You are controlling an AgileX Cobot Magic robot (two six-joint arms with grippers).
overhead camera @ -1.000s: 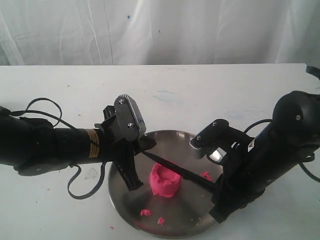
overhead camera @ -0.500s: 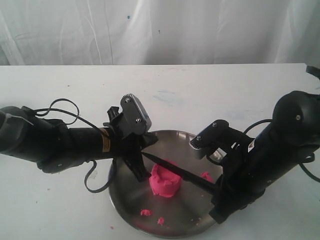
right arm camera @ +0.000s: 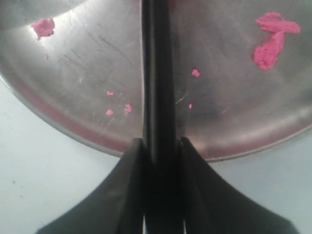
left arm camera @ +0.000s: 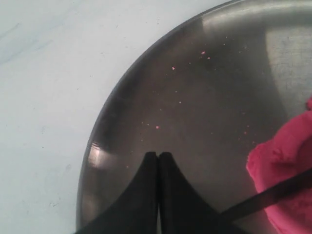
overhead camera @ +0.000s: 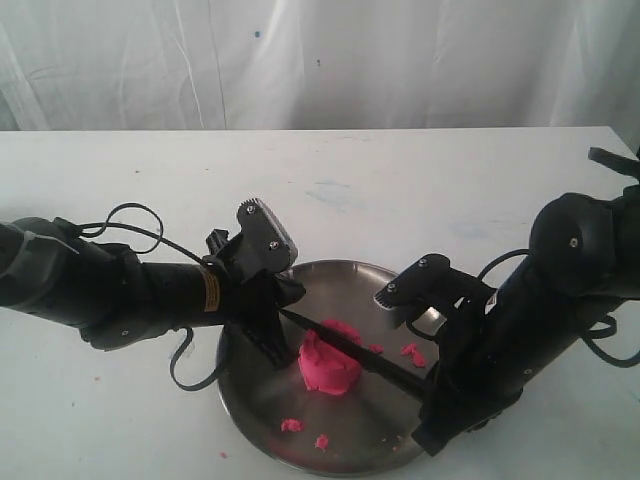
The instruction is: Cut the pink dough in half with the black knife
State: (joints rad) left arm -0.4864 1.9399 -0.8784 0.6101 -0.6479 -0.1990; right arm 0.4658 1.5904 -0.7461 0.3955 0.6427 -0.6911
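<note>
Right gripper (right arm camera: 158, 151) angled low, black knife (overhead camera: 345, 340) across pink dough (overhead camera: 328, 368).

A: Colour rundown, anyone? The pink dough (overhead camera: 329, 366) is a really bright, almost neon pink, one flat shade with no pattern.

B: Yep, and the crumbs (overhead camera: 291, 425) at about 7 o'clock on the plate are the same pink. The black knife (overhead camera: 350, 343) is black all over, blade and handle alike.

A: The metal plate (overhead camera: 240, 385) is a dull silver-grey with pale glare patches, and in the right wrist view it's streaked with fine scratches.

B: The desk (overhead camera: 400, 180) is white with faint bluish smudges. Both tools, left tool (left arm camera: 158, 158) and right tool (right arm camera: 158, 146), are plain black. White curtain (overhead camera: 320, 60) behind, and a yellowish label (overhead camera: 209, 291) on the left arm.
</note>
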